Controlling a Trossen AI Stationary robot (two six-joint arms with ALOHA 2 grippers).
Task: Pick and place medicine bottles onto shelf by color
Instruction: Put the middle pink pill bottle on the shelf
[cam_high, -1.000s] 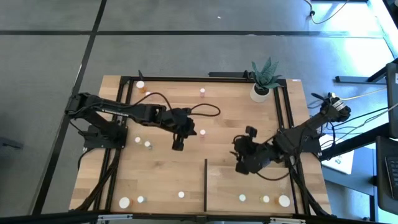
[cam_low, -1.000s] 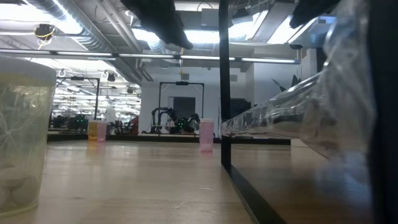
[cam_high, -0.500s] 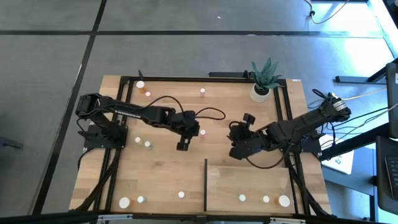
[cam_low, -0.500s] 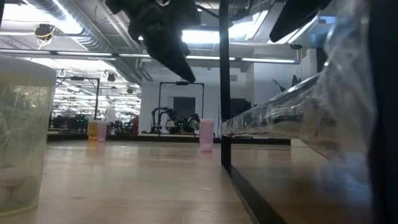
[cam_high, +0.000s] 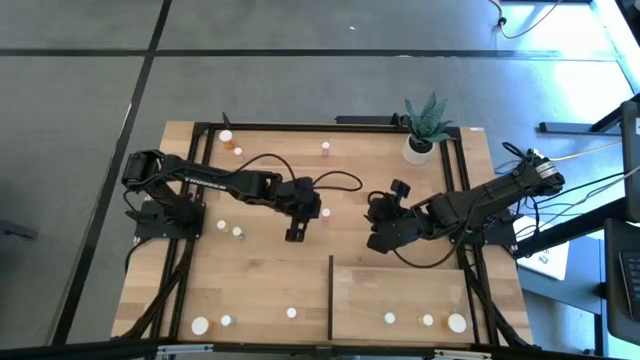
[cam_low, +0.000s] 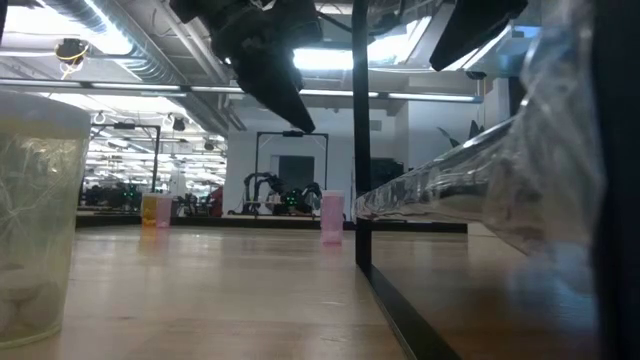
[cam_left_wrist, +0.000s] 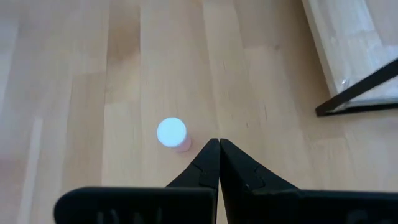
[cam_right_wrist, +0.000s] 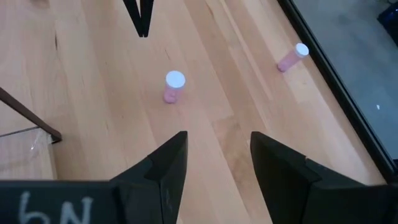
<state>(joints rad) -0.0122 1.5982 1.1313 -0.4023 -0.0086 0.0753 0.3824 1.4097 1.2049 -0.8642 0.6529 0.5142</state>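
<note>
Left gripper (cam_left_wrist: 219, 144): jaws pressed together, empty, just beside a pink bottle (cam_left_wrist: 171, 134) standing at mid-counter | Right gripper (cam_right_wrist: 214, 146): jaws spread, empty, hanging near the same pink bottle (cam_right_wrist: 174, 85) | Shelf (cam_high: 400, 300): on the counter (cam_high: 260, 280), three bottles along its near edge.

High view: 12 medicine bottles (cam_high: 325, 212) on 1 desk (cam_high: 270, 270), with 3 along the upper edge, 1 mid-frame, 2 at mid left, 3 at lower left and 3 at lower right on the shelf (cam_high: 400, 290). 3 of the 12 are larger, 1 in each lower group and 1 at the upper left. Also 1 shelf, 1 potted plant (cam_high: 420, 148), and 2 arms with 2 claws: left claw (cam_high: 293, 232), right claw (cam_high: 378, 242).
</note>
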